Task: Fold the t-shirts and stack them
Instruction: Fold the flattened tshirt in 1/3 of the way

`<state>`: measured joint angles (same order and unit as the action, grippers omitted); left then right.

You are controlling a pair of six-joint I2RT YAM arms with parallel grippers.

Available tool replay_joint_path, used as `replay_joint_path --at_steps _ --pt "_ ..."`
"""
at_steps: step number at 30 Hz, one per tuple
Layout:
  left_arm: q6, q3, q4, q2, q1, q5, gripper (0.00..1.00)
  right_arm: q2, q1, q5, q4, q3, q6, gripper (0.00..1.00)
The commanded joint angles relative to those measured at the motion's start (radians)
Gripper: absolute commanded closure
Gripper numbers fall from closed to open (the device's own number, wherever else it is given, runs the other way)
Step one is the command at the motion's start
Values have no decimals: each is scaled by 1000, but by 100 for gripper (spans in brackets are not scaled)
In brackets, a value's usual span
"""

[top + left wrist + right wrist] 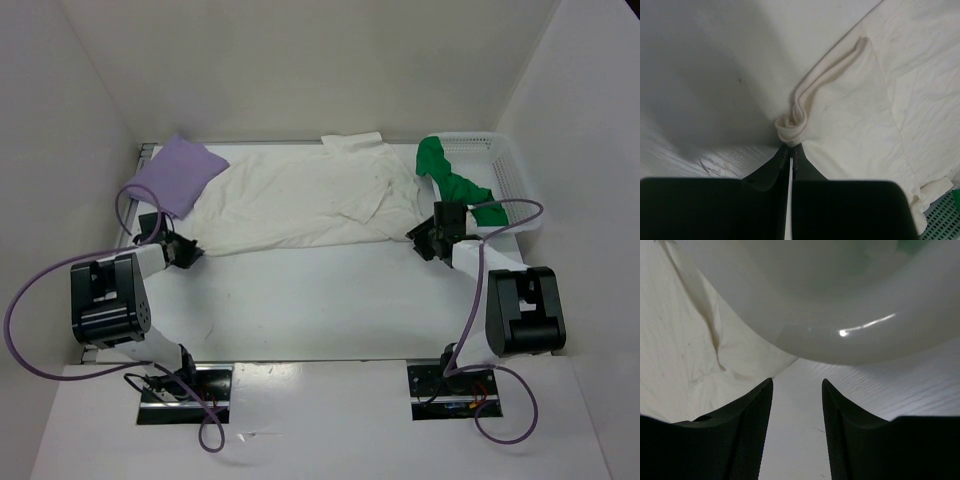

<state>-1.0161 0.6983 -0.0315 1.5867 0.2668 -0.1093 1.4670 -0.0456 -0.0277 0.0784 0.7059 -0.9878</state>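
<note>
- White shirt (300, 205) lies spread, long axis 9 to 3 o'clock.
- My left gripper (791, 149) pinches its 8 o'clock corner.
- My right gripper (797, 405) gapes, empty.

Robotics lab cell: white panel walls (300, 60), left arm (108, 298), right arm (522, 312) bolted to table (300, 290).

Lavender t-shirt (178, 172), white t-shirt (300, 205), green t-shirt (452, 181), white mesh basket (512, 175).

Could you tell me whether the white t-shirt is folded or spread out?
Spread, not folded: the white t-shirt lies open and wrinkled across the table, only its near-left corner bunched up.
</note>
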Motion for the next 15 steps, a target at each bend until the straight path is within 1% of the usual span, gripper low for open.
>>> replay_joint_path --at_steps 1,8,9,11,12,15 --pt "70 13 61 27 49 56 100 13 6 -81 -58 24 -34 50" --pt "88 15 84 27 71 45 100 116 6 -113 -55 47 -43 50" --pt "97 15 84 27 71 45 100 116 6 -113 -46 59 -43 53" --pt "97 15 84 27 71 45 100 125 6 -123 -46 69 -43 54" --pt "97 15 84 27 71 34 100 137 6 -132 -20 81 -43 59" --pt "97 15 84 27 80 23 100 148 6 -153 -3 101 -32 66"
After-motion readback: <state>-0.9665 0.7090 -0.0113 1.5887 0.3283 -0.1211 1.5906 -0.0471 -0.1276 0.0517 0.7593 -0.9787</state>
